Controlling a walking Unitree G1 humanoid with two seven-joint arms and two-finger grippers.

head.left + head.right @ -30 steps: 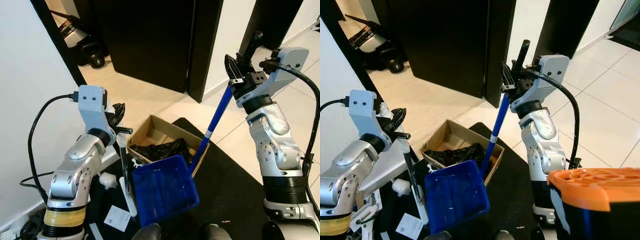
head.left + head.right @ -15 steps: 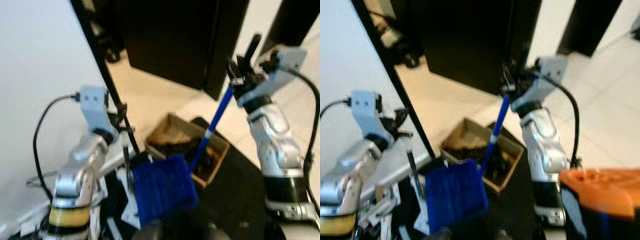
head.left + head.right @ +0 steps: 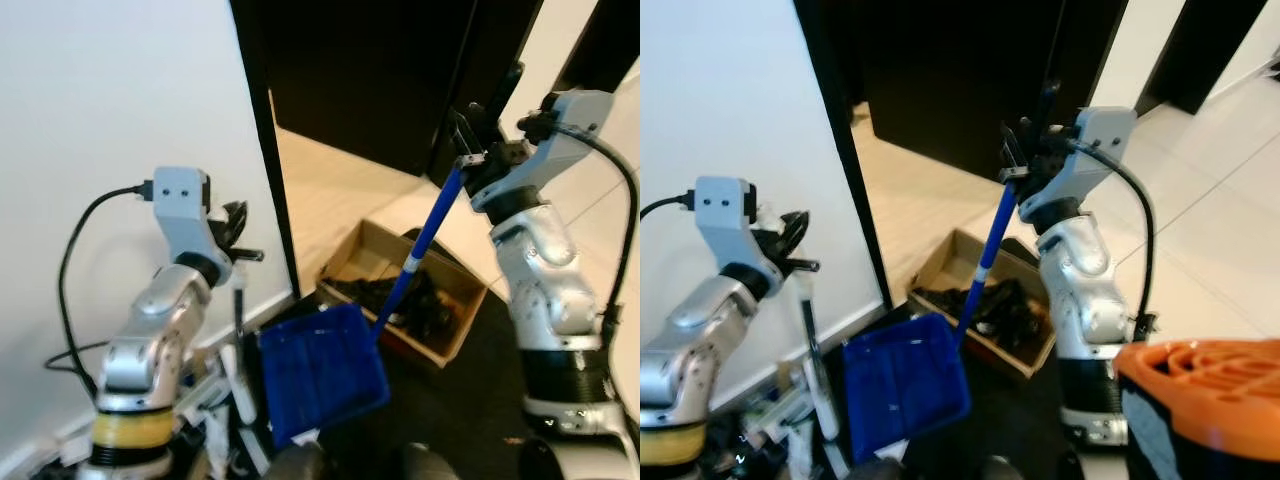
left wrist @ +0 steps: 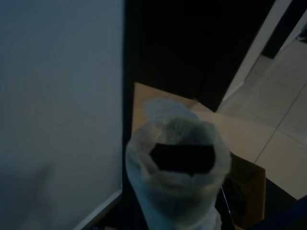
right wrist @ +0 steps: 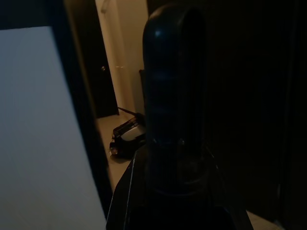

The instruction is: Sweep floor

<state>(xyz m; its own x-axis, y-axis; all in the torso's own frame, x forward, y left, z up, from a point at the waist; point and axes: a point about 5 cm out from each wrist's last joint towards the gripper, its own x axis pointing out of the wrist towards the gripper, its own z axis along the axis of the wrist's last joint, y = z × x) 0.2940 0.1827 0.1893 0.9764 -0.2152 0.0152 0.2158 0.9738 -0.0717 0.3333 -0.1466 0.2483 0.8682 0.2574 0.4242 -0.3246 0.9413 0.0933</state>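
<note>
blue dustpan (image 3: 322,371) hangs from right pincer (image 3: 472,152), clamped on its handle; left pincer (image 3: 238,255) grips broom (image 3: 240,330); sweeping looks unfinished.

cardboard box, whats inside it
The cardboard box holds a dark crumpled heap; the blue dustpan handle crosses in front, hiding part of it. The box bottom is covered.

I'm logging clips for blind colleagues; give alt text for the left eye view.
The right gripper holds the long blue handle of a blue dustpan that hangs above a dark mat. The left gripper grips a thin upright pole beside a white wall. A cardboard box sits behind them.
</note>
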